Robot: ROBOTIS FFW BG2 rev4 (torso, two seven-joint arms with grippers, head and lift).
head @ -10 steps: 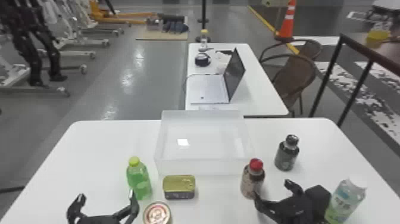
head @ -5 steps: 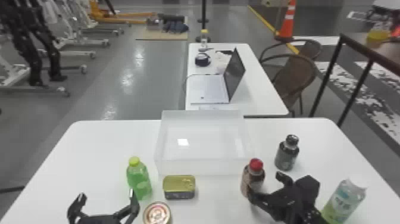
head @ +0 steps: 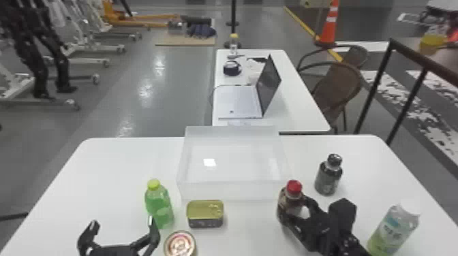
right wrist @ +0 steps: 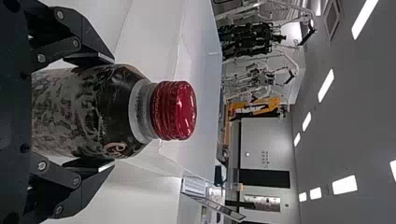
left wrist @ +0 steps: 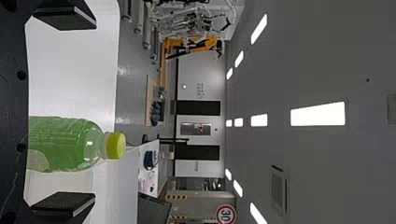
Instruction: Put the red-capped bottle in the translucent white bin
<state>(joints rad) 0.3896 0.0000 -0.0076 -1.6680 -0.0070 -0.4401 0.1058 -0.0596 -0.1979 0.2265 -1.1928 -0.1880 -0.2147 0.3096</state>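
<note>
- Stretching out at 9 o'clock from the translucent white bin [head: 235, 191], bare tabletop [head: 112, 173] reaches the table's rounded left edge.
- At 8 o'clock, the left gripper [head: 122, 223] has its fingers apart; the green bottle [head: 160, 207], holding green liquid, stands near them.
- At 7 o'clock, a round can [head: 180, 244] is cut off below; a rectangular tin [head: 205, 213] sits nearer the bin.
- Inside the bin, a bright reflection shows.
- Between 4 and 5 o'clock, outside the bin, the right gripper [head: 295, 211] clamps the upright red-capped bottle [head: 293, 188], partly hiding its body.
- Near 4 o'clock, a dark bottle [head: 328, 178] and a pale-topped bottle [head: 393, 228], its base cut off.
</note>
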